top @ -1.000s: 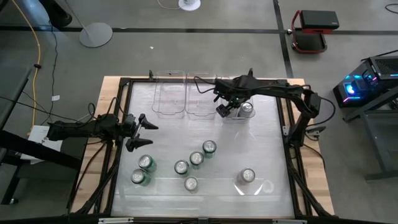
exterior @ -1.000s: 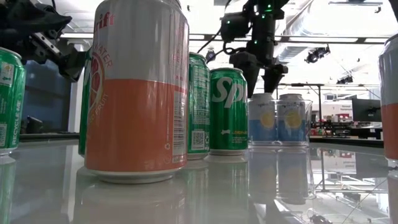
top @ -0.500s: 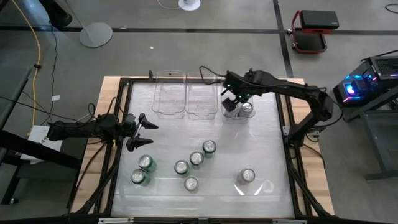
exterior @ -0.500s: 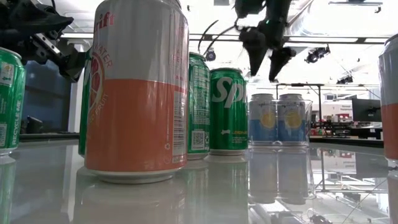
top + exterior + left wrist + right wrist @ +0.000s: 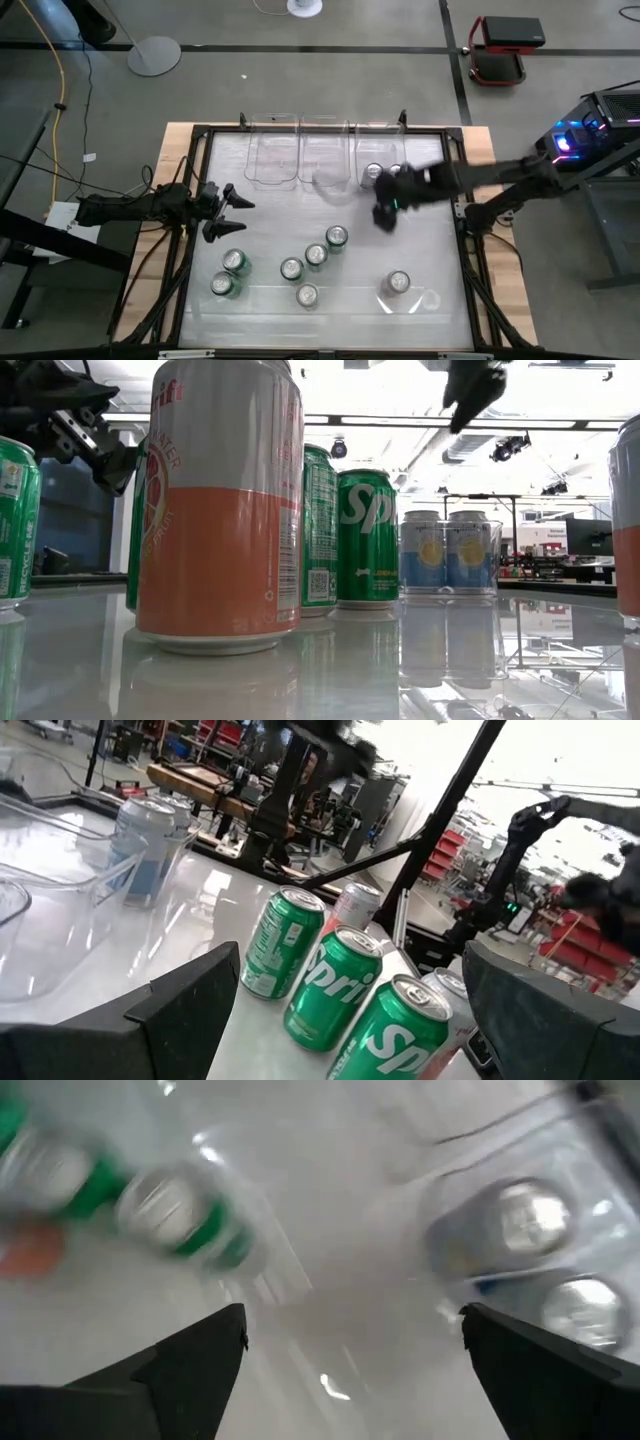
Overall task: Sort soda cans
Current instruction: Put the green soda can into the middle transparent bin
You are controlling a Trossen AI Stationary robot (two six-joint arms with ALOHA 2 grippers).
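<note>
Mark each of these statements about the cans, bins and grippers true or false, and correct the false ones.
1. Two cans stand in the rightmost clear bin. True.
2. The right gripper holds a can. False: it is open and empty, above the table between the bins and the loose cans.
3. The left gripper is open near the table's left edge. True.
4. The two other clear bins hold green cans. False: both look empty.
5. A can with an orange lower half stands nearest the low camera. True.

Cans total 9: 7 loose cans (image 5: 316, 254) on table, 2 blue-label cans (image 5: 375, 173) in rt bin. Clear bins (image 5: 272, 158): 3 at far edge. Arms: 2.
</note>
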